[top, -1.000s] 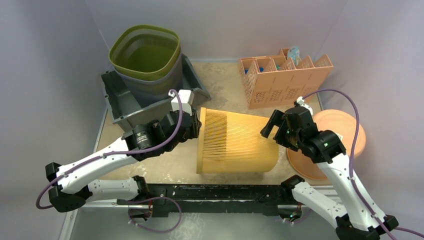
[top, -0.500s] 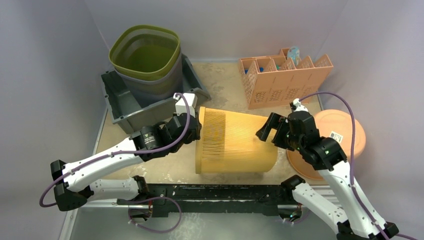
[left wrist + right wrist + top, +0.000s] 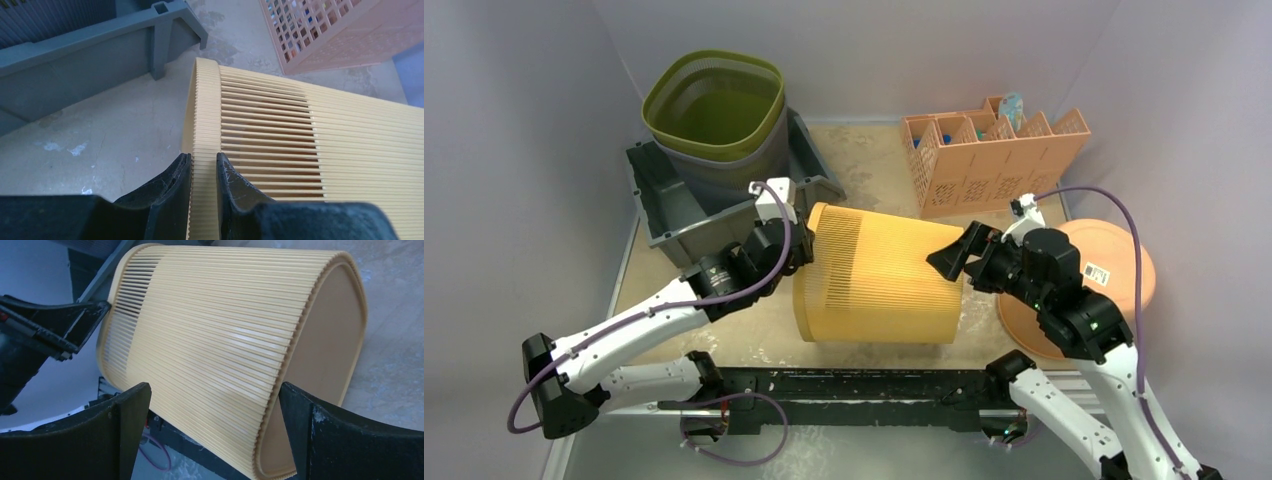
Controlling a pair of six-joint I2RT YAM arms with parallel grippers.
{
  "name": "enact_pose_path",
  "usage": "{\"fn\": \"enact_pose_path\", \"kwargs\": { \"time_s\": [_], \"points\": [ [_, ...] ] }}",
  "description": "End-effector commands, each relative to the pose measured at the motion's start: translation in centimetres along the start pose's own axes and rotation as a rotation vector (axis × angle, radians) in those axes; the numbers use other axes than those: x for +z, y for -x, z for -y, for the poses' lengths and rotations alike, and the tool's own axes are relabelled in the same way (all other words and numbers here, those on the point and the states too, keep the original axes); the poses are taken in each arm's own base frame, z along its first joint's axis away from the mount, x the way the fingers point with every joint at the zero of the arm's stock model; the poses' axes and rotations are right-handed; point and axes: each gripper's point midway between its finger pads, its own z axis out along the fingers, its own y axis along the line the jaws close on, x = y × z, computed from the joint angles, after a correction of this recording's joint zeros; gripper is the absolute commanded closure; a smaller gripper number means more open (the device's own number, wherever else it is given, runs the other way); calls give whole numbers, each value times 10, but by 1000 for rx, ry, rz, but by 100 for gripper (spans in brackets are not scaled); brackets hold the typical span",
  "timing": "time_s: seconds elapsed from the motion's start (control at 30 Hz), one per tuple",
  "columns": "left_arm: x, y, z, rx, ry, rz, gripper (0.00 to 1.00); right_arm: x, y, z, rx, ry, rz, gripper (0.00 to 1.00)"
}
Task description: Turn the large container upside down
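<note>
The large yellow ribbed container [image 3: 879,280] lies on its side in the middle of the table, tilted, with its open rim to the left and its closed base to the right. My left gripper [image 3: 804,250] is shut on the rim; in the left wrist view the fingers [image 3: 202,170] pinch the rim wall of the container [image 3: 300,140]. My right gripper [image 3: 949,262] is open at the base end. In the right wrist view its jaws [image 3: 214,390] straddle the base edge of the container [image 3: 225,325].
A grey bin [image 3: 664,200] holding a green basket [image 3: 719,105] stands at the back left. A pink slotted organizer [image 3: 989,155] is at the back right. An orange round lid [image 3: 1114,270] lies at the right. A black rail [image 3: 844,385] runs along the near edge.
The left gripper has moved up and to the left with the rim, tilting the container's open end off the table. The right gripper has moved in to the base edge.
</note>
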Motion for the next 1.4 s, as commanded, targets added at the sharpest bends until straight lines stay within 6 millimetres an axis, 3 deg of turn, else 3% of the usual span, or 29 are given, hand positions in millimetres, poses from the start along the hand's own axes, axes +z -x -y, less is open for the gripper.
{"fn": "enact_pose_path", "kwargs": {
  "time_s": [0.0, 0.23, 0.53, 0.73, 1.03, 1.23, 1.37],
  "points": [
    [13, -41, 7, 46, -88, -132, 78, -21, 38, -70, -24, 260, 76, 0],
    [21, -33, 20, 48, -114, -105, 79, -24, 63, -94, -63, 295, 102, 0],
    [42, -30, 50, 22, -194, -79, 79, -7, 87, -116, -113, 310, 106, 0],
    [57, -35, 71, 0, -243, -88, 79, 12, 98, -117, -120, 289, 141, 0],
    [61, -46, 87, -44, -305, -130, 78, 33, 89, -116, -55, 330, 131, 0],
    [53, -57, 97, -90, -354, -184, 78, 31, 93, -106, -42, 277, 158, 0],
    [41, -59, 109, -102, -385, -204, 78, 21, 107, -93, -80, 167, 202, 0]
  ]
}}
